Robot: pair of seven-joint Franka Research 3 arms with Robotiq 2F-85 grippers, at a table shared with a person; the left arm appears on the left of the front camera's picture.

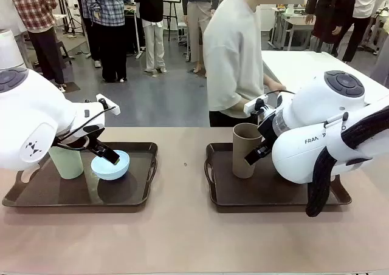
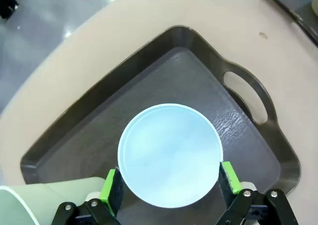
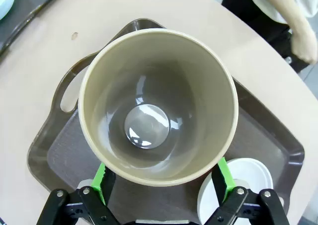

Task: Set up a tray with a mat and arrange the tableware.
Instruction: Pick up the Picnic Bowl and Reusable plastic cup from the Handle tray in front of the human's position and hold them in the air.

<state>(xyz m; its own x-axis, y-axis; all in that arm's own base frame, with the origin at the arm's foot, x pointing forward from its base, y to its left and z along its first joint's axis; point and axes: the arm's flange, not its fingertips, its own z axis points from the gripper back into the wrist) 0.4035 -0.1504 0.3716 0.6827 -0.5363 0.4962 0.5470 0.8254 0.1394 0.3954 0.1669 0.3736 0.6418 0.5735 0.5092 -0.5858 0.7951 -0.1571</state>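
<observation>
Left gripper [image 2: 170,183] fingers apart around round light blue bowl [image 2: 169,153]. Right gripper [image 3: 164,178] fingers apart around tall brown cup [image 3: 159,106]; small white bowl [image 3: 248,178] at 5 o'clock half hidden.

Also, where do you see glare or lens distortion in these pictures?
Right wrist view: light glares off the inside bottom of the brown cup. Left wrist view: the wide lens bows the table edge; the light blue bowl is evenly lit. Front view: sharp, soft shadows.
</observation>
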